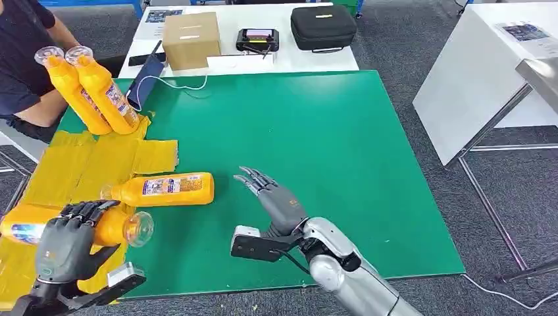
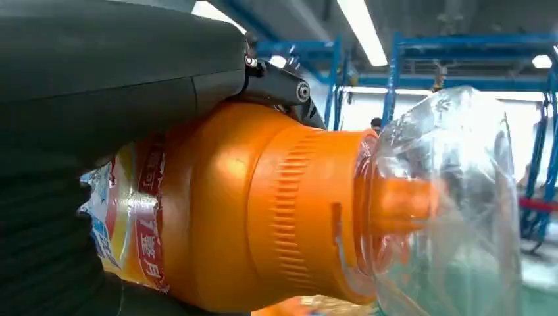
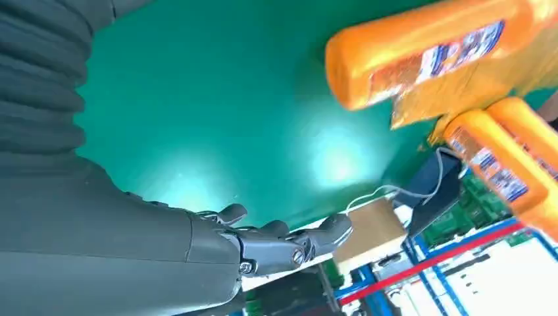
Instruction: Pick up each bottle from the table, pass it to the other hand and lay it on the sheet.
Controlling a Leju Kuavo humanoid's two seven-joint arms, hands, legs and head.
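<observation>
Left hand carries an orange bottle over the yellow sheet

Nearest, the left hand [image 1: 66, 243] is clamped around an orange bottle [image 1: 115, 227], clear cap [image 2: 447, 204] pointing toward the green table [image 1: 316, 151]; the right hand [image 1: 273, 197] hovers empty, fingers apart. To lay it well, I judge: lower it level onto the yellow sheet [image 1: 62, 164], clear of the lying bottle [image 1: 164, 189], then release. Two more bottles [image 1: 89, 89] stand beyond
</observation>
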